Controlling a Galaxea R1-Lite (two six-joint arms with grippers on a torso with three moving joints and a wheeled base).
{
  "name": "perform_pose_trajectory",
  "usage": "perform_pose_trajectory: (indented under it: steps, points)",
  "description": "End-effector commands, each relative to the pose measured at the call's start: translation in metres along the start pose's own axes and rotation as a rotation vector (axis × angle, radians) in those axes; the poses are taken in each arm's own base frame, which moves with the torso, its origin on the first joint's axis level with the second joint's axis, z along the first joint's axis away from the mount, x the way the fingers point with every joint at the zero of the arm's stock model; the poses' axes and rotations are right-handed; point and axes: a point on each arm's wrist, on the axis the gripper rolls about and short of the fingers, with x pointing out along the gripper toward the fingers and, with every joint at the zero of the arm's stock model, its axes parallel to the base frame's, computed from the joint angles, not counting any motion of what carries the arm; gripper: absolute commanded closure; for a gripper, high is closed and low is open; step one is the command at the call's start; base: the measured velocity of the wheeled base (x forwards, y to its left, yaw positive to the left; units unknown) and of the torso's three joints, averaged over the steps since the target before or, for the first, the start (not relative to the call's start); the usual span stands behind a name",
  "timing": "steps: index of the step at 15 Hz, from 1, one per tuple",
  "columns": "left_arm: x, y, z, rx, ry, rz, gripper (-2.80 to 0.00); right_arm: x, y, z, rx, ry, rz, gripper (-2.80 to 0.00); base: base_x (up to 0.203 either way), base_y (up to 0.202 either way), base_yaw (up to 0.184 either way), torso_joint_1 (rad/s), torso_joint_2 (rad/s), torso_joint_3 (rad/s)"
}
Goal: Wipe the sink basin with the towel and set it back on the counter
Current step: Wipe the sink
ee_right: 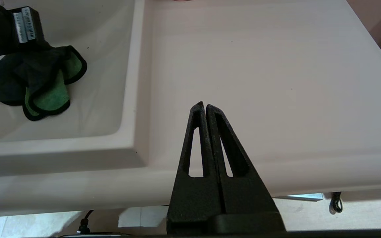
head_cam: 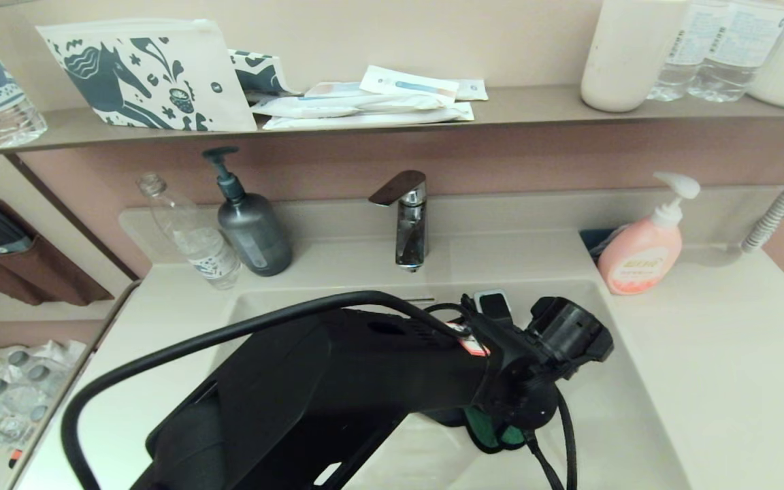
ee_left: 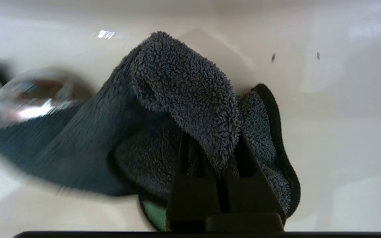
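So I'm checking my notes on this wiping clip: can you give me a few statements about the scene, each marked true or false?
1. The left gripper is shut on the towel. True.
2. The towel lies on the counter. False: it is down in the sink basin.
3. The right gripper is shut and holds nothing. True.
4. The pink soap dispenser stands left of the faucet. False: it stands to the right.
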Motion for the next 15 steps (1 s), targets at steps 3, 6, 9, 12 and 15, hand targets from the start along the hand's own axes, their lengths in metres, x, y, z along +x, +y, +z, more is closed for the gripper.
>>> perform_pose_trajectory:
  steps: [3,6,9,12,15]
  points:
    - [0.011,-0.002,-0.003,-0.007,0.016,-0.037,0.00,0.000,0.000,0.000,0.000,0.001,0.000,0.00,0.000,0.000,0.000,0.000,0.00,0.000]
    - [0.016,-0.009,-0.027,0.014,0.052,-0.035,0.00,0.000,0.000,0.000,0.000,0.002,0.000,0.00,0.000,0.000,0.000,0.000,0.00,0.000]
    - [0.014,-0.004,-0.045,0.038,0.093,-0.003,0.00,0.000,0.000,0.000,0.000,0.002,0.000,0.00,0.000,0.000,0.000,0.000,0.00,0.000]
    - [0.008,0.009,-0.062,0.062,0.138,0.038,0.00,0.000,0.000,0.000,0.000,0.002,0.000,0.00,0.000,0.000,0.000,0.000,0.00,0.000]
    - [-0.002,0.023,-0.092,0.099,0.202,0.083,0.00,0.000,0.000,0.000,0.000,0.003,0.000,0.00,0.000,0.000,0.000,0.000,0.00,0.000]
